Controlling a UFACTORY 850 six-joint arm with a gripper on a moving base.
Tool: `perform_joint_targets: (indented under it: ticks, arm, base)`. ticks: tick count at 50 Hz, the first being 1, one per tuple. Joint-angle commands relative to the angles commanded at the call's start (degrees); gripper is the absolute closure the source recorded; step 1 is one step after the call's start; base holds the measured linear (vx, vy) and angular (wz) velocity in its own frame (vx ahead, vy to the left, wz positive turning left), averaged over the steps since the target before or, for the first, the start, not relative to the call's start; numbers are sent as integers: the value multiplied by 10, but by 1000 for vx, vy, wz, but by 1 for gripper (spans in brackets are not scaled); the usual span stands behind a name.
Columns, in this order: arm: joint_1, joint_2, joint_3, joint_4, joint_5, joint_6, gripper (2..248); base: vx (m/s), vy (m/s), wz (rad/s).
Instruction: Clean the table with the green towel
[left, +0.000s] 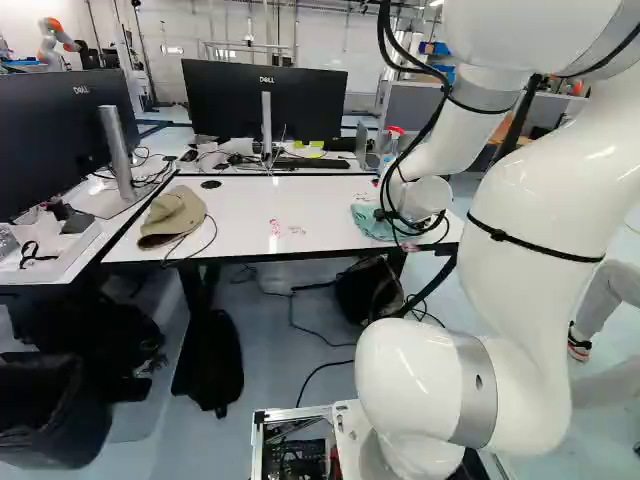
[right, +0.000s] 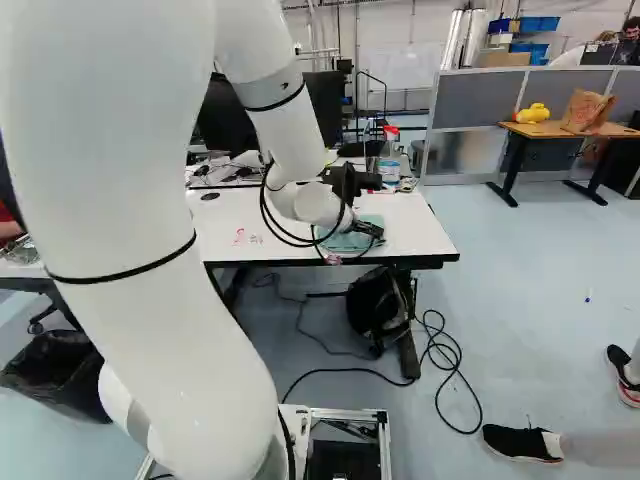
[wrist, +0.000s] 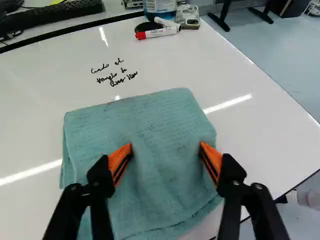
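Observation:
My gripper (right: 370, 232) is low over the right part of the white table, at the green towel (right: 346, 240). In the wrist view the gripper (wrist: 166, 151) stands open, its two orange-padded fingers well apart above the folded towel (wrist: 150, 125). The cloth lies flat below and between them; whether the tips touch it I cannot tell. Black handwriting (wrist: 114, 76) marks the tabletop just ahead of the towel. Red marks (left: 286, 228) show near the middle of the table (left: 330, 200) in the left base view.
Ahead of the towel, markers (wrist: 156, 33), a bottle (wrist: 160, 6) and a small device (wrist: 189, 16) stand near the table's far edge. A cap (left: 172, 216) lies at the table's left, beside monitors (left: 265, 100). A backpack (right: 378, 305) is under the table.

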Motion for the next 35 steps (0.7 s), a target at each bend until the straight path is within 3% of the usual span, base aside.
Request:
perform_joint_targets:
  ticks: [2,3,7,8,13,14,18,19,23,24,35]
  arm:
    - [0,0,0,0,0,0,57]
    - [0,0,0,0,0,0,89]
    - [0,0,0,0,0,0,89]
    - [0,0,0,0,0,0,118]
    - [0,0,0,0,0,0,118]
    - [0,0,0,0,0,0,149]
    - [0,0,0,0,0,0,149]
    - [0,0,0,0,0,0,181]
    - [0,0,0,0,0,0,181]
    - [0,0,0,0,0,0,199]
    - [0,6,2,0,0,0,200]
  base:
    - [0,0,0]
    - [0,0,0]
    - [0,0,0]
    - [0,0,0]
    - [0,0,0]
    - [0,0,0]
    - [0,0,0]
    - [0,0,0]
    - [0,0,0]
    - [0,0,0]
    - [0,0,0]
